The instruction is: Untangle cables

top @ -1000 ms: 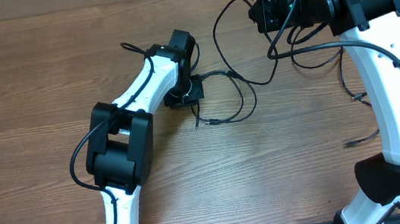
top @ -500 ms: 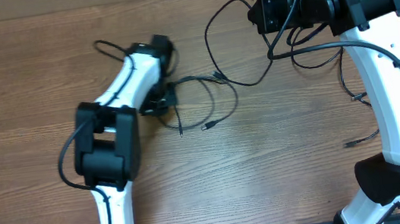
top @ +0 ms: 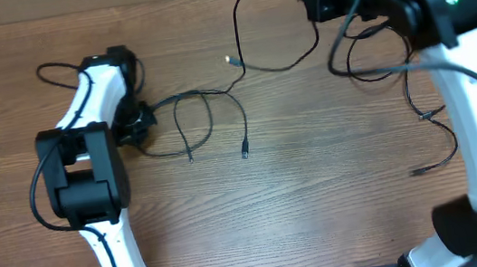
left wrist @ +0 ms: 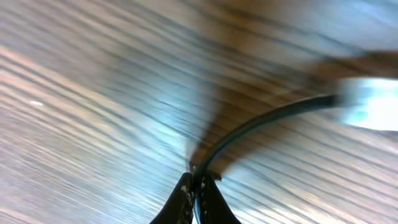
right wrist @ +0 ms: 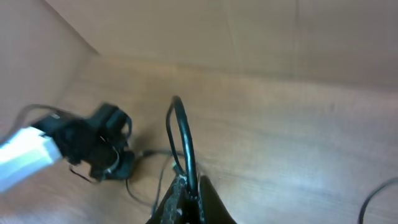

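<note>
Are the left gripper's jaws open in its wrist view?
No, the left gripper is shut on a thin black cable curving away from it.

Soft, even light covers the desk (top: 319,196) in the overhead view, which is sharp apart from slight smearing on the right arm (top: 473,114). Shadows under the arms are faint. The left wrist view is heavily motion-blurred: wood grain runs in streaks with pale glare at left, and only the cable (left wrist: 261,122) at the left pincer (left wrist: 198,186) reads fairly clearly. The right wrist view is dimmer, warm and soft throughout.
</note>
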Available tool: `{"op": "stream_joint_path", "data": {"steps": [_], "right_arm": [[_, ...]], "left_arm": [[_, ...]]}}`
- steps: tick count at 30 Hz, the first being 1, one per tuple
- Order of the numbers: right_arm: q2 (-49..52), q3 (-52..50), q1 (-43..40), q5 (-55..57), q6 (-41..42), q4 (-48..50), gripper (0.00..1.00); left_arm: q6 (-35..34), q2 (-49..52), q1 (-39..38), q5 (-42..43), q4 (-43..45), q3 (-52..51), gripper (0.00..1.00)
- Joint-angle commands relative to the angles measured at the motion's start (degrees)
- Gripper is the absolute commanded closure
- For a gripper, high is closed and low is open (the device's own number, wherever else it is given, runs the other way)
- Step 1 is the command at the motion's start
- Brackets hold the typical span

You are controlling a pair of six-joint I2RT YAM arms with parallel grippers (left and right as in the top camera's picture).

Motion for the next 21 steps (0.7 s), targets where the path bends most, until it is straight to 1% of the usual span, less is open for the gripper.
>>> {"op": "stream_joint_path", "data": {"steps": [1, 6, 12, 15, 21], "right_arm": [[-7.8, 0.6, -0.5, -0.2, -0.1, 2.7, 0.96], [-13.2, 0.6, -0.6, 0.3, -0.3, 6.8, 0.96], [-17.9, 0.6, -0.6, 8.9, -0.3, 7.8, 0.96], [-18.6, 0.6, -0.6, 11.7, -0.3, 7.0, 0.96], [-17.6, 0.5, -0.6, 11.8, -0.3, 5.2, 0.96]], "left_arm": [[-1.0, 1.1, 1.5, -0.8, -0.3, -1.0, 0.96], [-1.4, 1.1, 1.4, -0.8, 0.0, -1.4, 0.95], [-1.9, 1.1, 1.4, -0.5, 1.4, -2.8, 0.93], [-1.9, 1.1, 1.4, -0.2, 2.5, -3.8, 0.92], [-1.9, 1.1, 1.4, 3.1, 5.4, -6.0, 0.92]]}}
